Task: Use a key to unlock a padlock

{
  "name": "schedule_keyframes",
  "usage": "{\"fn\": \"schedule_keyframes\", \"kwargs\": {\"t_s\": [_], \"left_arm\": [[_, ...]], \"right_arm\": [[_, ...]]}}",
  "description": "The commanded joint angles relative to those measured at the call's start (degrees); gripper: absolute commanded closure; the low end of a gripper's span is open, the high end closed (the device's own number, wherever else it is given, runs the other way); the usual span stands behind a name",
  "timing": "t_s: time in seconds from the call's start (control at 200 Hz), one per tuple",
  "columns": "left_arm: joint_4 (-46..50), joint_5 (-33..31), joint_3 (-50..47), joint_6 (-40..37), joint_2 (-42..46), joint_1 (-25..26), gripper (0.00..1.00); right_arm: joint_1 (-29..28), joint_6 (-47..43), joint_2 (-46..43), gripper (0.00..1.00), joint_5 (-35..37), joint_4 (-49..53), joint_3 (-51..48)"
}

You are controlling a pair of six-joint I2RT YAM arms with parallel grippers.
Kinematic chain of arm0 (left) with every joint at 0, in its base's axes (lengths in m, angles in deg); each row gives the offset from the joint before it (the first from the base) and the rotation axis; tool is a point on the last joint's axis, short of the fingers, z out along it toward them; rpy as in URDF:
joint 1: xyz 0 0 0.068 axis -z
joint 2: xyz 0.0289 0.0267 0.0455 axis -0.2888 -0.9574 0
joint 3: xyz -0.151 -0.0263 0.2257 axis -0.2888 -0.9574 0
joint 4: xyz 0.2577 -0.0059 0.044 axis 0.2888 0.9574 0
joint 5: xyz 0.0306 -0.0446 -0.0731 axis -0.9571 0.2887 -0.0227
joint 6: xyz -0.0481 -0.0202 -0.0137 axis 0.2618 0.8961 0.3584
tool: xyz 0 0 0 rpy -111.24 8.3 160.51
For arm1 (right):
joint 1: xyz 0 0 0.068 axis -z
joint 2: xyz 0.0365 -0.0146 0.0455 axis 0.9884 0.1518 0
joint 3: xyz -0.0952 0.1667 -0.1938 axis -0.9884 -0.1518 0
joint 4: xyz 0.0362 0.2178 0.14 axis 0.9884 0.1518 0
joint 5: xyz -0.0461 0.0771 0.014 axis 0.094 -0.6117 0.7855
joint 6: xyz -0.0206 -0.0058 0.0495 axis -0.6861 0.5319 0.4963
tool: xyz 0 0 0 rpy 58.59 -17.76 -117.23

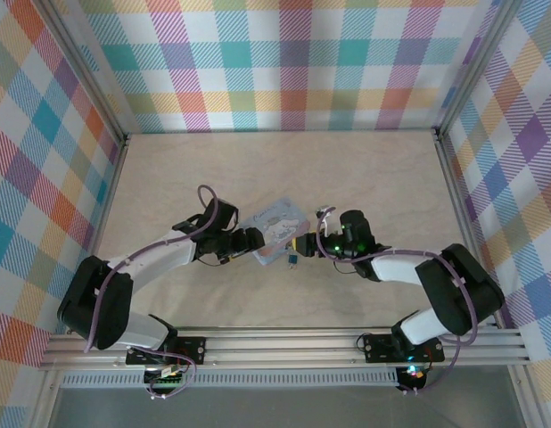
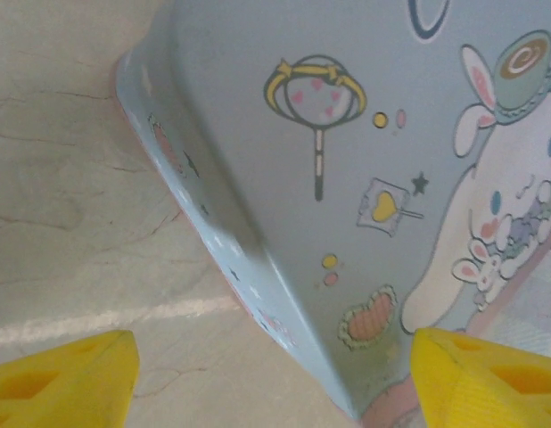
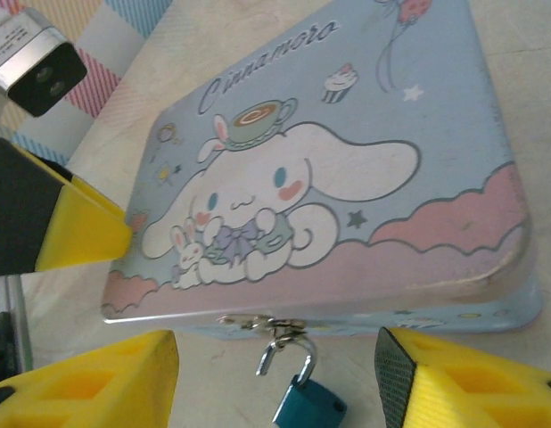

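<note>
Right pincer spread wide, gripping nothing. The right wrist view puts the padlock between its yellow fingers, silver loop hooked through the clasp of the blue tin. From overhead the padlock is a dark speck at the tin's near edge. Left pincer wide too, straddling a tin corner; contact unclear. Tin sits mid-table.

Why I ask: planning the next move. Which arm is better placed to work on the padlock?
Right, likely. The right tool is open at the tin's hasp edge, the padlock hanging ahead between its fingers. The left tool sits at another corner of the tin, away from the padlock.
</note>
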Motion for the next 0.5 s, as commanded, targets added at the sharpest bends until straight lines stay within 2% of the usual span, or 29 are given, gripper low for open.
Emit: {"fn": "schedule_keyframes", "kwargs": {"t_s": [0.0,0.18,0.495], "left_arm": [[3.7,-1.0,3.9,-1.2,3.1,0.4,0.21],[2.1,1.7,7.7,-1.1,2.6,1.2,0.21],[0.1,4.7,15.3,-1.3,-7.1,3.7,0.22]], "right_arm": [[0.2,1.2,-1.9,0.40,-4.6,0.8,-2.0],[-0.6,3.1,1.0,0.40,-7.9,-6.0,-3.7],[-1.5,4.4,10.1,0.39,-9.7,-12.2,-0.4]]}}
